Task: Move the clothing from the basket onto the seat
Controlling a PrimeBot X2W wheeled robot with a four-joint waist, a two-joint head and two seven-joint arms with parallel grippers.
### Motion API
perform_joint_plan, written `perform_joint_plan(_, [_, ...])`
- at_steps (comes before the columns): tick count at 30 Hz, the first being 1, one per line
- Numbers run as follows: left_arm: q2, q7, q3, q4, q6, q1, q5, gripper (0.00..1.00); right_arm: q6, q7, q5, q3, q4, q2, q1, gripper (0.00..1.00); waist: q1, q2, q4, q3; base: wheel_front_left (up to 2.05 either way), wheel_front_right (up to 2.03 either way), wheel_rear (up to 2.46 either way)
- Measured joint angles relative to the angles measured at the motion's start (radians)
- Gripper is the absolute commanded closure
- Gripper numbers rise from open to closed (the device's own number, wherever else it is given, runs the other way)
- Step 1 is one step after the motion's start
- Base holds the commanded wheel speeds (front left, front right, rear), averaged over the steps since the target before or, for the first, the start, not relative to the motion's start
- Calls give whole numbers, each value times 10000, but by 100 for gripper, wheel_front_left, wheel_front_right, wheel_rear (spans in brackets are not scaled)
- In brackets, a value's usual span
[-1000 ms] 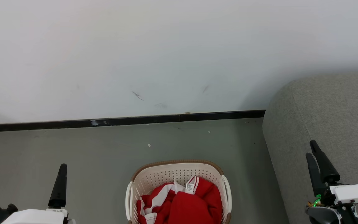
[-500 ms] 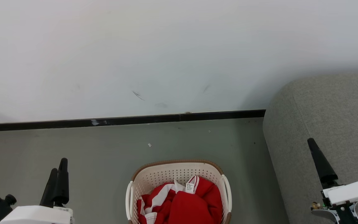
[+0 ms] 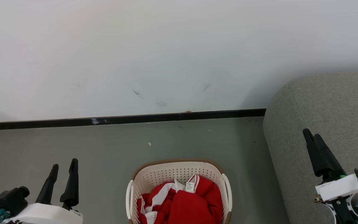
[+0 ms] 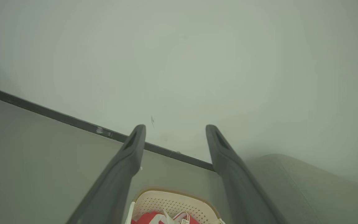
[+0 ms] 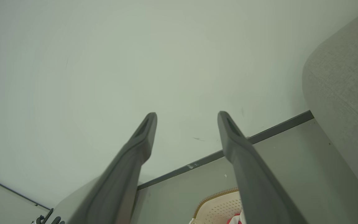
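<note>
left pincer [image 3: 64, 163] and right pincer [image 3: 311, 133] spread, empty, flanking basket [image 3: 179, 162]. clothing [image 3: 182, 203] inside looks soft, light: pinch top fold.

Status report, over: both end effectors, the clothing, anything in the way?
Left end effector, right end effector: open, empty. Clothing in basket. No obstacle seen toward seat.

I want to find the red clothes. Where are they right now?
The clothing is bunched inside the basket on the floor, at the bottom middle of the head view, just left of the grey seat.
</note>
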Motion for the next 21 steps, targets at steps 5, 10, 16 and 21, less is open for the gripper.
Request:
perform_joint_plan(5, [130, -174, -136, 2, 309, 0, 1256, 0, 2, -92, -1367, -48, -42, -77, -34, 0, -2, 0, 9, 9, 0, 0, 0])
perform_joint_plan(10, [23, -360, -244, 8, 525, 0, 2002, 0, 4, -169, -2757, -226, -19, -188, -35, 0, -3, 0, 11, 11, 0, 0, 0])
perform_joint_plan(16, [-4, -602, -307, 42, 736, 0, 2936, 0, 4, -268, -4065, -347, -21, -29, -35, 0, -3, 0, 9, 13, 0, 0, 0])
perform_joint_plan(21, [-50, -769, -389, 79, 823, 0, 3636, 0, 6, -357, -4964, -407, -29, 140, -34, 0, -4, 0, 6, 11, 0, 0, 0])
